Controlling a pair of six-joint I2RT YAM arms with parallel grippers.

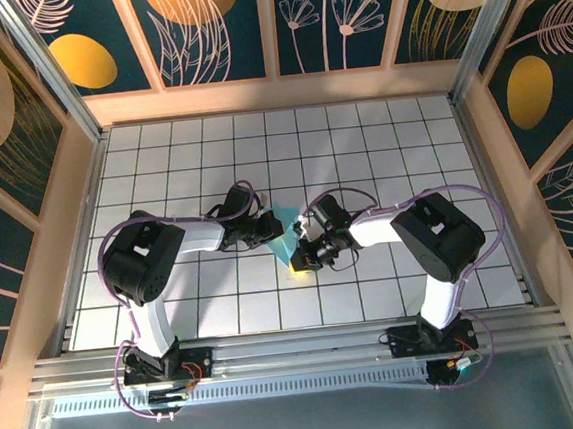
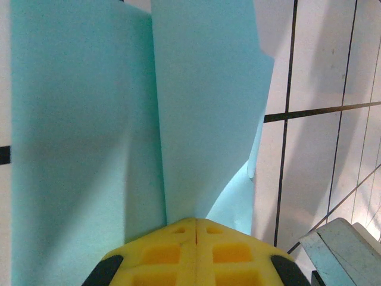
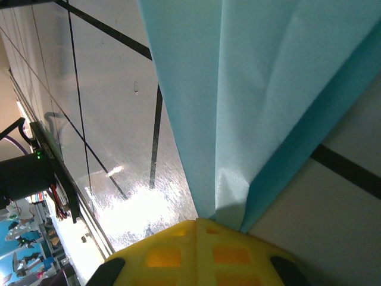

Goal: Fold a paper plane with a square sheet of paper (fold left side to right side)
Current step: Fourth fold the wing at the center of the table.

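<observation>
The light-blue sheet of paper [image 1: 288,226] is folded into a narrow, creased, pointed shape and is held just above the white grid table, between the two grippers. My left gripper [image 1: 270,226] is shut on its upper left edge. In the left wrist view the yellow fingertips [image 2: 178,238] meet with a folded flap of the paper [image 2: 202,107] running into them. My right gripper [image 1: 302,261] is shut on the paper's lower tip. In the right wrist view the paper [image 3: 256,89] narrows down into the closed yellow fingertips [image 3: 226,244].
The white tiled table [image 1: 381,146] has dark grid lines. Wooden walls [image 1: 276,93] enclose it at the back and on both sides. An aluminium rail [image 1: 298,349] runs along the near edge by the arm bases. Part of the right arm [image 2: 339,244] shows at the lower right of the left wrist view.
</observation>
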